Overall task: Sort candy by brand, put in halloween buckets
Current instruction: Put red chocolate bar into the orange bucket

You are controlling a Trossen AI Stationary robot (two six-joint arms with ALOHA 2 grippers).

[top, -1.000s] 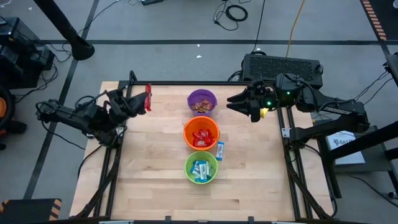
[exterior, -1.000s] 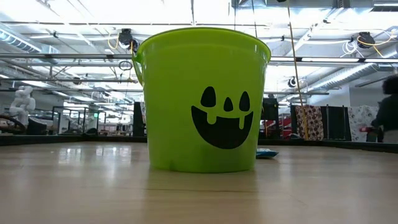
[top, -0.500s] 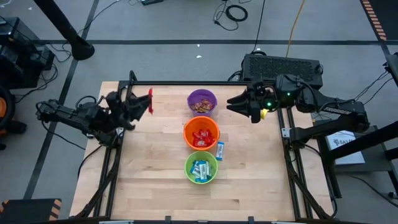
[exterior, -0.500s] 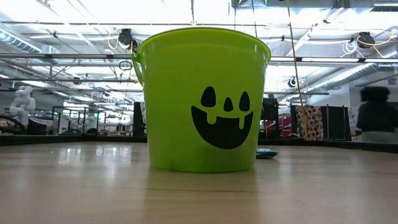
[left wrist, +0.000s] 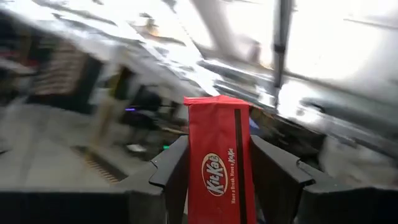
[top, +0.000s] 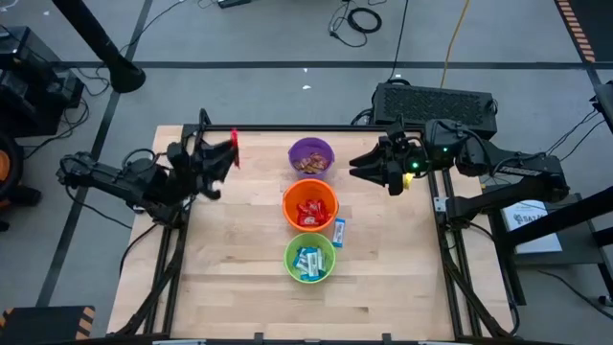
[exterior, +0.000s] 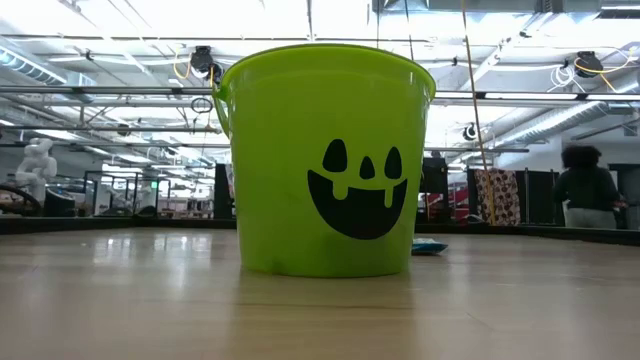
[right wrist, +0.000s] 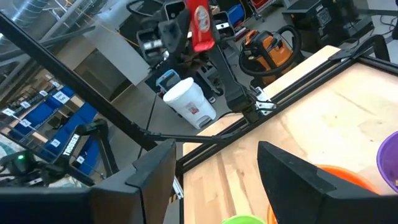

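Red candy bar held up by the left arm

The red candy bar (left wrist: 216, 163), with a white oval logo, stands upright between the left gripper (left wrist: 217, 177) fingers, which are closed on its sides, above the bench (top: 239, 278) far-left corner. It has moved slightly toward the purple bowl (top: 311, 153). The right gripper (top: 369, 165) waits partly open, holding nothing.

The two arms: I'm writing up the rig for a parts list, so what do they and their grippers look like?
Both arms are dark, jointed and slim, with black cables looped alongside. The left gripper has two broad, flat, matte black fingers with angular edges. The right gripper has the same black, wedge-shaped fingers. The right arm's wrist shows small green lights and a yellow spot.
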